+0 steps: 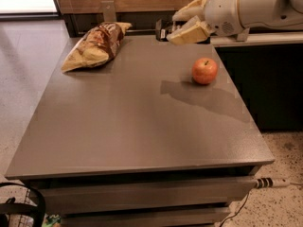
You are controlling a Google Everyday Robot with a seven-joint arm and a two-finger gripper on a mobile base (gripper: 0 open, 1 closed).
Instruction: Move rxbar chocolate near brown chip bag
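Observation:
The brown chip bag lies at the back left of the grey table, dark brown and tan-yellow. My gripper hangs in the air over the table's back edge, right of the bag. It is shut on the rxbar chocolate, a small black bar that sticks out to the left of the cream fingers. The bar is lifted off the table and about a bag's width from the chip bag.
A red-orange apple sits on the table at the right, under and in front of the arm. A dark cabinet stands to the right of the table. A wooden wall panel runs behind it.

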